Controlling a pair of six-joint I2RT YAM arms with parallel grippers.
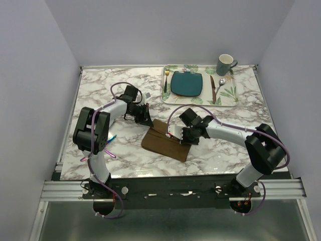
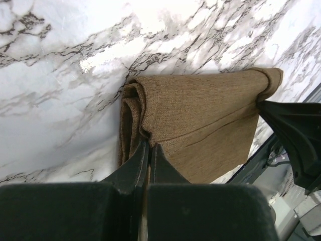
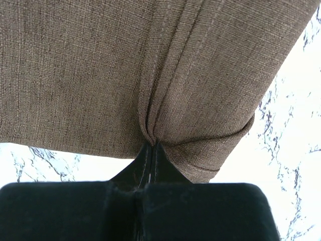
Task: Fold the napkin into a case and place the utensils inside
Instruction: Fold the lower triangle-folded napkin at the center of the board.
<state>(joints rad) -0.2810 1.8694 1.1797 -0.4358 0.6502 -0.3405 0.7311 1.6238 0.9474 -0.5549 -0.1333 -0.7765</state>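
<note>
Top external: arms bend inward to the dark brown cloth napkin (image 1: 165, 144).
We see left gripper (image 2: 149, 148) and right gripper (image 3: 153, 145) clamped on its edges; inner layers hidden.

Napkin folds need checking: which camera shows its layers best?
Left wrist: the napkin shows nearly whole, stacked layers visible at one end. Top external shows only a small dark outline; right wrist shows just a close pinched pleat.
</note>
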